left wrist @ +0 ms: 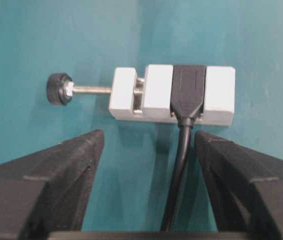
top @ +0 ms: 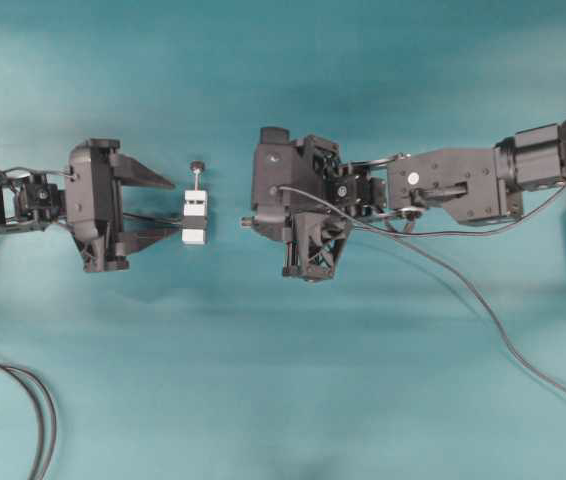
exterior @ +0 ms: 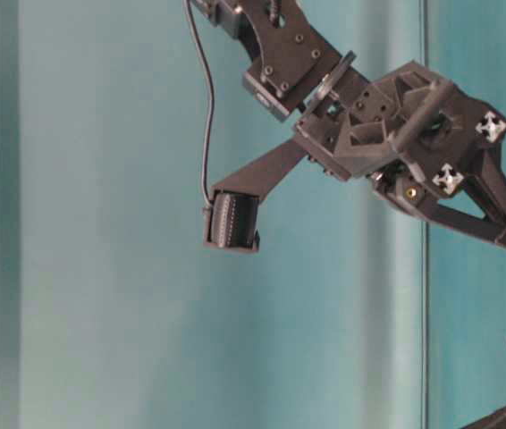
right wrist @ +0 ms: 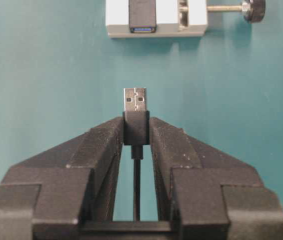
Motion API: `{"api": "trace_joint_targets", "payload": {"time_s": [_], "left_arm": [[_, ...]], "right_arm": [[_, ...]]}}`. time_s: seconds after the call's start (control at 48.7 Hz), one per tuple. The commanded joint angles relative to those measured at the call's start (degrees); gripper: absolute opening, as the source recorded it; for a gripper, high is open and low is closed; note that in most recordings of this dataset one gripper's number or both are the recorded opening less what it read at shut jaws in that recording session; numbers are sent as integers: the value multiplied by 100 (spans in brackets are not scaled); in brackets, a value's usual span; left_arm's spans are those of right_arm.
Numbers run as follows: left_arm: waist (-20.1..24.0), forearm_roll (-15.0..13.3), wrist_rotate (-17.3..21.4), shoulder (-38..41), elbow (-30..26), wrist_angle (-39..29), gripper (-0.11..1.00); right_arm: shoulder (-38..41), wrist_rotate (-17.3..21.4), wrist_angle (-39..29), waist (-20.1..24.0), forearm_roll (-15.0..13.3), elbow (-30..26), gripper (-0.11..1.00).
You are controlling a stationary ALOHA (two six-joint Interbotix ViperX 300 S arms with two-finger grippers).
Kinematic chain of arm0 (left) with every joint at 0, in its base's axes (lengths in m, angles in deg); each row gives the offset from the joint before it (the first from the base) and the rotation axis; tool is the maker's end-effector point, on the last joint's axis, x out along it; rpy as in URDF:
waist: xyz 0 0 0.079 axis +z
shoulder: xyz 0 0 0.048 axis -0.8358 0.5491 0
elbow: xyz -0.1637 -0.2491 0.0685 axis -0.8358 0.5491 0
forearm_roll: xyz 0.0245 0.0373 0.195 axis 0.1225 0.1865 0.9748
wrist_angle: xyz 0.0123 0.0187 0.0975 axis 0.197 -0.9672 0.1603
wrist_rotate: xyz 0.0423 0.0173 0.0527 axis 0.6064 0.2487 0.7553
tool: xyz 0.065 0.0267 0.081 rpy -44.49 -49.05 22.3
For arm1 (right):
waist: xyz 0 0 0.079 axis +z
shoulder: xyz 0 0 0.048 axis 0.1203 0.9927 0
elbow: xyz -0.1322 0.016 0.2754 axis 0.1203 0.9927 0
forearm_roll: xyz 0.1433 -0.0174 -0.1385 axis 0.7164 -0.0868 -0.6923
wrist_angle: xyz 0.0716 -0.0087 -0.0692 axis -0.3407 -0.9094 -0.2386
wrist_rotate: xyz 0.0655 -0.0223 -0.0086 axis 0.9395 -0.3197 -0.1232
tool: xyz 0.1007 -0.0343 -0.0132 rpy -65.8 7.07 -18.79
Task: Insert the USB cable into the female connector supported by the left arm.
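On the teal mat, left of centre, the light female connector (top: 194,218) is lying just beyond the left gripper's (top: 159,210) wide-standing fingers, while the right gripper (right wrist: 136,131) is pinching the USB cable's (right wrist: 135,116) rigid plug body, leaving its tip bare.

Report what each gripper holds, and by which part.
Right gripper clamps the USB cable by its dark plug body, metal tip protruding. Left gripper holds nothing, open around the female connector's cable.

A teal surface (top: 263,380) fills the overhead view; a looped pair of black cables (top: 35,400) curls at its lower left corner.
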Motion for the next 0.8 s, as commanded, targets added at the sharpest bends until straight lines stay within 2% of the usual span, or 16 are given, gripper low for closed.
{"api": "trace_joint_targets", "payload": {"time_s": [0.0, 0.472, 0.78], "left_arm": [[26, 18, 70, -26, -53, 123, 77], [18, 26, 62, 35, -18, 220, 76], [-62, 35, 62, 53, -26, 229, 76]], "right_arm": [[-44, 0, -26, 9, -26, -237, 21], [466, -35, -475, 9, -35, -923, 21], [633, -35, -624, 9, -35, -1063, 21]]}}
